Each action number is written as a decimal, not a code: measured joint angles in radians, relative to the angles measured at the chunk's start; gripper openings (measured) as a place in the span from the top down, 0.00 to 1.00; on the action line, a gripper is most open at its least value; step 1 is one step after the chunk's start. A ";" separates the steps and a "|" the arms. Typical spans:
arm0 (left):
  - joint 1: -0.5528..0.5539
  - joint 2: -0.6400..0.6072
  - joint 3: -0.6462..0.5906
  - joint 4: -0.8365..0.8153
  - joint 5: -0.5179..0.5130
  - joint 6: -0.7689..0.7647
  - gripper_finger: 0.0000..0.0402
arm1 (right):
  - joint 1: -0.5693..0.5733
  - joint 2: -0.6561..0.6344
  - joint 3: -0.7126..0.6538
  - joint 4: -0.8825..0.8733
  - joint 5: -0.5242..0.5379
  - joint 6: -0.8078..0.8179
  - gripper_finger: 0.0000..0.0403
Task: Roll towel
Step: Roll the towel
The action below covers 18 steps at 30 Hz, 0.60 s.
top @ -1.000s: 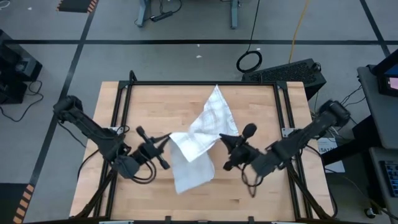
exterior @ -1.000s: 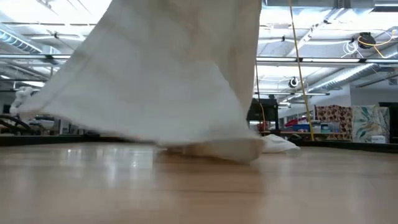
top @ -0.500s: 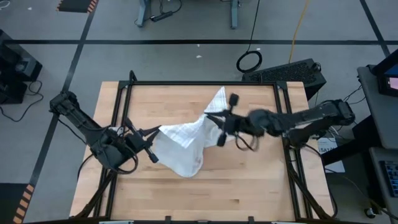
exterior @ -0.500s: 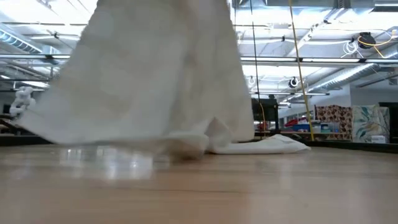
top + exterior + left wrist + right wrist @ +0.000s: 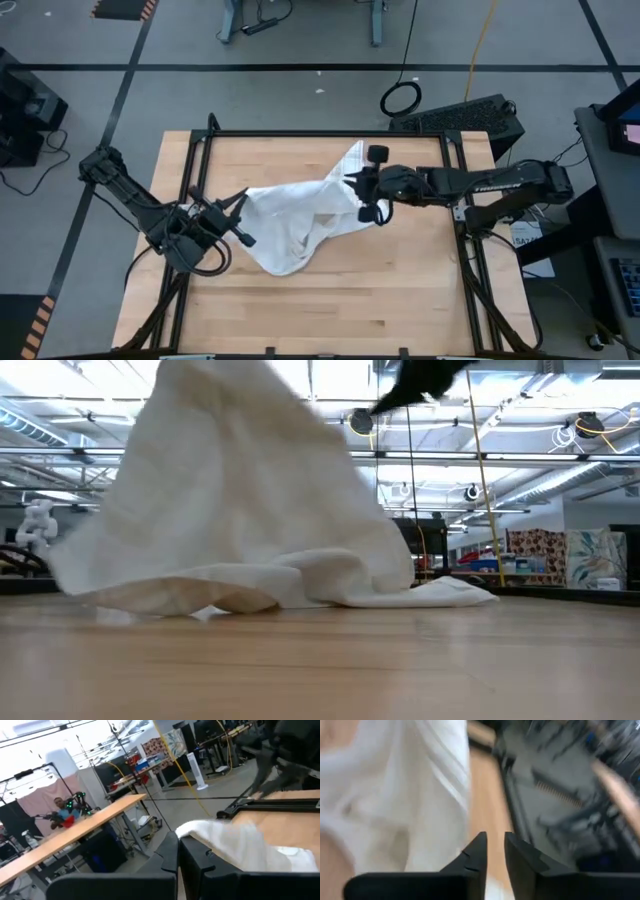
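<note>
Left gripper [image 5: 236, 207] clenched on the towel [image 5: 295, 215], half-lifted mid-table toward the far edge; right gripper [image 5: 352, 193] parted slightly, seemingly letting go; best laid flat and smoothed toward the corners before rolling.

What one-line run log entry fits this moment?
left gripper: jaws shut on towel | right gripper: jaws open, empty, beside towel | towel: partly lifted, crumpled, not rolled

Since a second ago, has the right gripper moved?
Yes. In the high view the right gripper has swung from mid-table toward the far edge of the black frame, beside the towel.
</note>
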<state>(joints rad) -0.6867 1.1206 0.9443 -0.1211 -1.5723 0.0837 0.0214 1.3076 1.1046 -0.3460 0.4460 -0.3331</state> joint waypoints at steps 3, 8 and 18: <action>0.013 0.000 0.000 -0.001 0.009 0.001 0.98 | -0.017 -0.009 0.000 -0.163 -0.004 0.069 0.79; 0.069 0.000 0.000 -0.001 0.214 0.000 0.98 | -0.051 -0.008 -0.064 -0.278 -0.176 0.170 0.72; 0.238 0.000 0.000 -0.090 0.444 -0.023 0.98 | -0.039 -0.007 -0.300 -0.118 -0.159 0.311 0.71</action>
<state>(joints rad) -0.4491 1.1210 0.9443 -0.2110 -1.1284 0.0606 -0.0177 1.3006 0.8048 -0.4639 0.2870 -0.0220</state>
